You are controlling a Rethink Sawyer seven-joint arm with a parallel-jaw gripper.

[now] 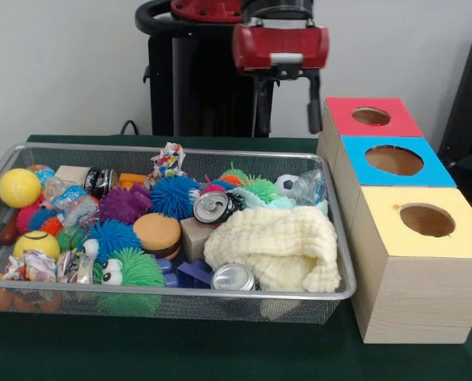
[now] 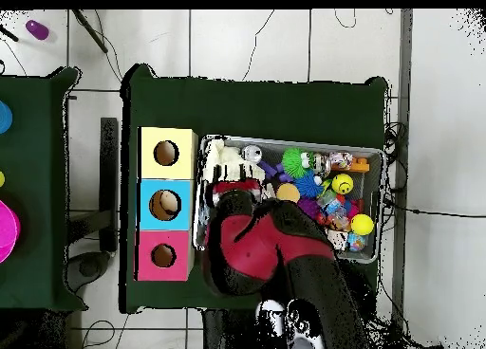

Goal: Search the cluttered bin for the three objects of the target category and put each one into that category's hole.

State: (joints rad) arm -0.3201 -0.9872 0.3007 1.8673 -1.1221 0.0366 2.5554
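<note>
The wire mesh bin [image 1: 180, 292] fills the left and middle of the front view, packed with toys. It also shows in the overhead view [image 2: 285, 141], partly under the arm. No plush animal shows in either view. A cream knitted cloth [image 1: 275, 246] covers the bin's right part. The red-surround hole [image 1: 370, 117] is the farthest opening of the pale wooden box, and it also shows in the overhead view [image 2: 163, 255]. My gripper [image 1: 289, 119] hangs above the cream cloth on the bin's right side, open and empty.
The blue-surround hole [image 1: 394, 160] and the yellow-surround hole [image 1: 426, 220] lie nearer on the same box. Spiky balls [image 1: 174, 195], yellow balls [image 1: 19, 188], a toy burger [image 1: 157, 232] and drink cans [image 1: 214, 206] crowd the bin. A second table [image 2: 28, 193] stands beside this one.
</note>
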